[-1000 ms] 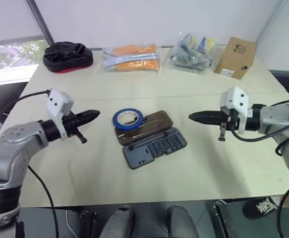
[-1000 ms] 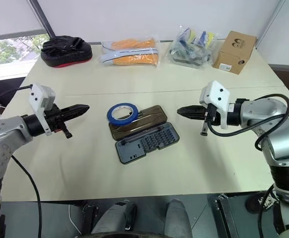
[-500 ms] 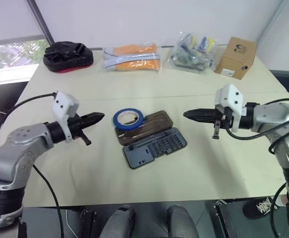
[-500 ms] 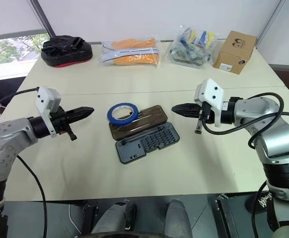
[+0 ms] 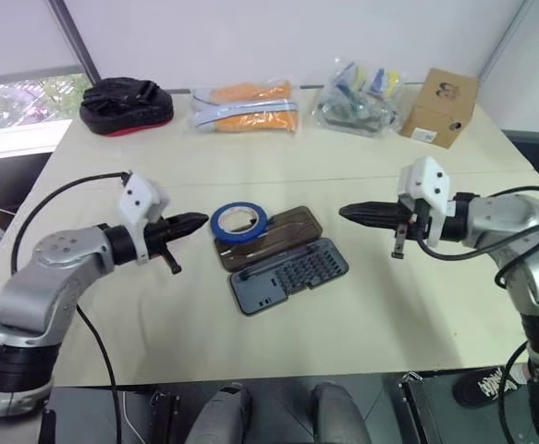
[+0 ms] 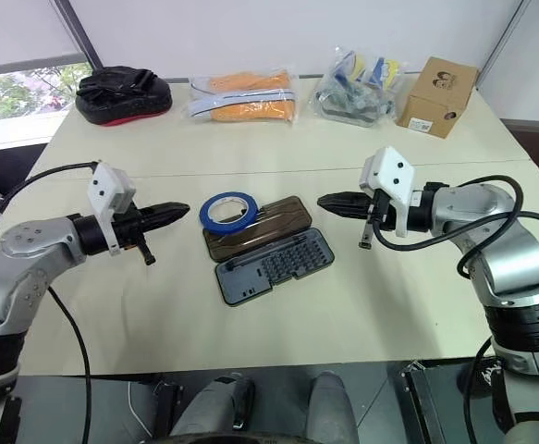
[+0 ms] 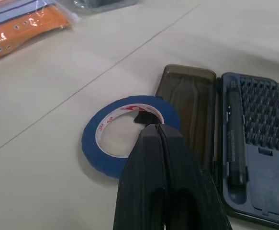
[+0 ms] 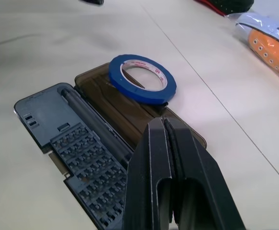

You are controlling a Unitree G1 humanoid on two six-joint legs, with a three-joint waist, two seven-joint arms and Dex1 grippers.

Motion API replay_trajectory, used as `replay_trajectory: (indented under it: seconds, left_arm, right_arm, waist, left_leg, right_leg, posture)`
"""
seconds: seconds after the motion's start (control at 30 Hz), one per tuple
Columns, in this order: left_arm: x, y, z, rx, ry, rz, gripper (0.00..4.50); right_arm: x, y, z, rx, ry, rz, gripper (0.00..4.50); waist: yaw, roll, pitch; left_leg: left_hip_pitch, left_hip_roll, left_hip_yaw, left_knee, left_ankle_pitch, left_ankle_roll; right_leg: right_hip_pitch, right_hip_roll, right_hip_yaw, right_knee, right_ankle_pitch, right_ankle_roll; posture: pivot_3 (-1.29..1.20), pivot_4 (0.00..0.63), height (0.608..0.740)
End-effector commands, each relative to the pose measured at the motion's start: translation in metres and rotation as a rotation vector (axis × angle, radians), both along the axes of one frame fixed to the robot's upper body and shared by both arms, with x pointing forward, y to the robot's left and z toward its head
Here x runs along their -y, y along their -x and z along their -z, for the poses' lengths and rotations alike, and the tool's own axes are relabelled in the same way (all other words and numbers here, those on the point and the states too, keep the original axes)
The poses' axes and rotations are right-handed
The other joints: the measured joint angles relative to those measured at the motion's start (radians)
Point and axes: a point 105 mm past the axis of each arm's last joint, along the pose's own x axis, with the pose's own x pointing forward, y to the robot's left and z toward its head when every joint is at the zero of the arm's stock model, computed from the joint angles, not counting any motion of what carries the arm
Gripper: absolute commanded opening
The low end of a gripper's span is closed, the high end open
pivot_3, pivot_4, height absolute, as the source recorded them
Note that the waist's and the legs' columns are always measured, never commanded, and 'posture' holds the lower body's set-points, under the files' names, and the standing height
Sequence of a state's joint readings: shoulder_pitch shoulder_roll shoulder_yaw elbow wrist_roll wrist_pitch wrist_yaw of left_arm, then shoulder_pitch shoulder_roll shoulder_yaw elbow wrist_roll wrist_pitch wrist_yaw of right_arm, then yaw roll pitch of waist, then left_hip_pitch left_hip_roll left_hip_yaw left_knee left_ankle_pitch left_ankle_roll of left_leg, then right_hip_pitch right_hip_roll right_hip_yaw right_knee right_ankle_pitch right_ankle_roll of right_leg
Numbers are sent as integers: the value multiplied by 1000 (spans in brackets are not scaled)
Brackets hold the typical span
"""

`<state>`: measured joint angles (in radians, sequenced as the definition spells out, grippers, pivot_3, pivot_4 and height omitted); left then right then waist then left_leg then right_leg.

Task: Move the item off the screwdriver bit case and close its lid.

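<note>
The roll of blue tape (image 5: 238,222) lies flat on the far-left corner of the open lid (image 5: 271,236) of the screwdriver bit case (image 5: 288,274), partly overhanging onto the table (image 5: 343,166). The left gripper (image 5: 195,222) sits just left of the roll, pointing right at it, clearly the nearer arm; its fingers look pressed together. The right gripper (image 5: 346,214), fingers together, hangs right of the lid's far end, well apart from the tape. The case's long axis runs near-left to far-right; its tray holds rows of bits and a driver handle.

Blue tape (image 5: 238,221), smoky-brown lid (image 5: 278,235)
</note>
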<state>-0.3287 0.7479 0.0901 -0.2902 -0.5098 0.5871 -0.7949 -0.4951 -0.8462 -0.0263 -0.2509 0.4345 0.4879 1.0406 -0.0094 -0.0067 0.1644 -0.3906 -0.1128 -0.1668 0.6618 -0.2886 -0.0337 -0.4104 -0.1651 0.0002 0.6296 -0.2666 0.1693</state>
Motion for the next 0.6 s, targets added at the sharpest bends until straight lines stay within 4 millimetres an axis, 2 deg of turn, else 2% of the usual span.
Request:
replay_trajectory:
  seconds: [0.03,0.23,0.43,0.6]
  left_arm:
    - [8,-2,-5,102,-82,76,1336]
    - [19,-8,2,156,-188,186,4397]
    - [21,-19,21,179,-292,256,4467]
    - [29,-44,38,222,-357,260,4467]
  right_arm:
    - [-2,1,-11,67,-4,-7,0]
    - [-5,1,-9,77,-13,-3,0]
    - [-5,5,-6,91,-37,29,0]
    - [-5,8,-5,109,-55,60,0]
  waist:
    - [0,0,0]
    - [0,0,0]
    - [-1,0,0]
    - [10,0,0]
  left_leg:
    - [0,0,0,0,0,0]
    - [0,0,0,0,0,0]
    - [0,0,0,0,0,0]
    - [0,-1,-1,1,0,0]
  right_leg:
    - [0,0,0,0,0,0]
    - [0,0,0,0,0,0]
    - [0,0,0,0,0,0]
    - [0,0,-1,1,0,0]
  posture:
    - [0,150,740]
    - [0,150,740]
    - [0,150,740]
    - [0,150,740]
